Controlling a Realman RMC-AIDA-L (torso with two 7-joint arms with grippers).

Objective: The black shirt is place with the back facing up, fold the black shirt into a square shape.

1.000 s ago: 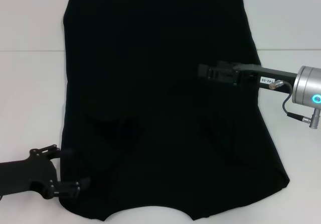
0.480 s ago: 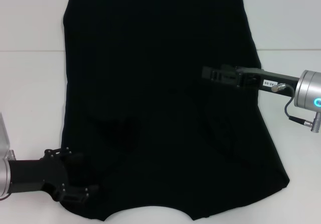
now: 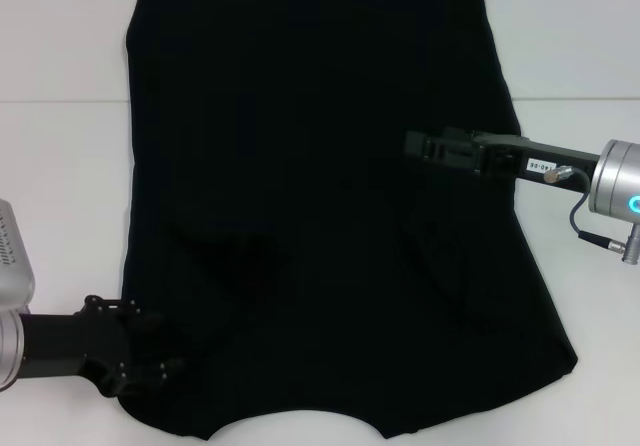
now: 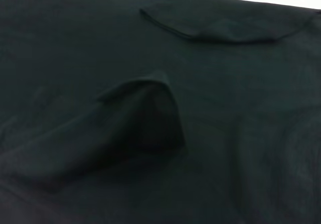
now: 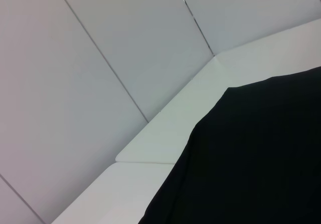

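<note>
The black shirt [image 3: 310, 166] lies spread flat on the white table, its sleeves tucked in over the body as two soft folds [image 4: 145, 118]. My left gripper [image 3: 158, 348] is at the shirt's near-left corner, open, with its dark fingers reaching over the fabric edge. Their tips blend into the cloth. My right gripper [image 3: 415, 147] hovers above the shirt's right-middle part, pointing left. The right wrist view shows only the shirt's far edge [image 5: 261, 158], the table and the pale panelled wall beyond.
The white table [image 3: 60, 166] shows bare to the left and right of the shirt. A pale panelled wall [image 5: 100, 48] rises behind the table's far edge. The shirt's neckline curve sits at the near table edge.
My left arm has lowered its gripper a little at the near-left corner. The right gripper drifted slightly to the right. The shirt lies as before.
</note>
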